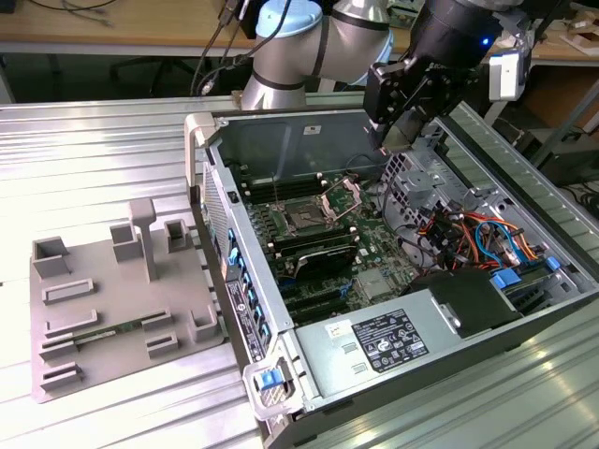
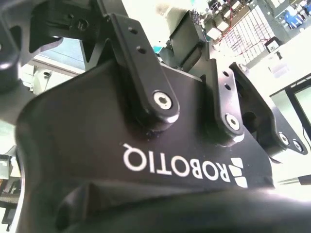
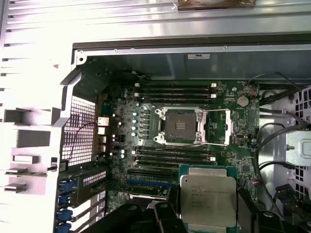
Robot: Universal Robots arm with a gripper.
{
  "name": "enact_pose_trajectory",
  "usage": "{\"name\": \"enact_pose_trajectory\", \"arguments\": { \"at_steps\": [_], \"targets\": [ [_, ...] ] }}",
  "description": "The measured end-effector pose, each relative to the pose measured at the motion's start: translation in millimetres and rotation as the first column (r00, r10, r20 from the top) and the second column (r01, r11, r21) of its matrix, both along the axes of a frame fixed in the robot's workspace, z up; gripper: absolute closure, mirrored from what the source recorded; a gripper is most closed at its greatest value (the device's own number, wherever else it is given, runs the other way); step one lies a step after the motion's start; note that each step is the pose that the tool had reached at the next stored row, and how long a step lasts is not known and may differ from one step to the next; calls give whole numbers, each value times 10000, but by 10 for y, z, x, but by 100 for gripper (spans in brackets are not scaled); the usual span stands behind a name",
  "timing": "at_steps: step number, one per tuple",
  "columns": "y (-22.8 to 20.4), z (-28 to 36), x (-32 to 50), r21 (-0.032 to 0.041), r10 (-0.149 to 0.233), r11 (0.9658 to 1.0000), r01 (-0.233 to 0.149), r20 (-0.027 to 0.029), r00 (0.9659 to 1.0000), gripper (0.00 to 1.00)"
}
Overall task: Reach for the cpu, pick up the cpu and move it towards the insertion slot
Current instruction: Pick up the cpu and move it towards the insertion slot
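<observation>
My gripper [image 1: 401, 131] hanging above the open computer case [image 1: 524, 309] on the bench [image 1: 103, 140], my fingers [image 3: 167, 221] gripping the cpu [image 3: 209, 200] by its edges, cpu hovering near the insertion slot [image 3: 181, 125], bracket [image 3: 217, 127] lying open beside that slot.

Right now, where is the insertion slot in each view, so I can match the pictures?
Exterior view: the insertion slot sits mid-board inside the open case.
First wrist view: the insertion slot lies between the memory slot banks.
Shared landmark: the open metal bracket beside it.
</observation>
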State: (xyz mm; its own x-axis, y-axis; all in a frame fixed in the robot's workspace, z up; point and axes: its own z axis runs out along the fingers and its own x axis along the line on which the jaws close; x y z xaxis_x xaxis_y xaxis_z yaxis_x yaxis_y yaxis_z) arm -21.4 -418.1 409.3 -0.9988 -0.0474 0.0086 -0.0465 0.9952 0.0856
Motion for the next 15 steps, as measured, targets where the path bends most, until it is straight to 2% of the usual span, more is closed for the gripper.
{"name": "enact_pose_trajectory", "arguments": {
  "at_steps": [15],
  "targets": [
    [0,-21,-4,1,0,10000,0,-1,10000,45]
  ]
}}
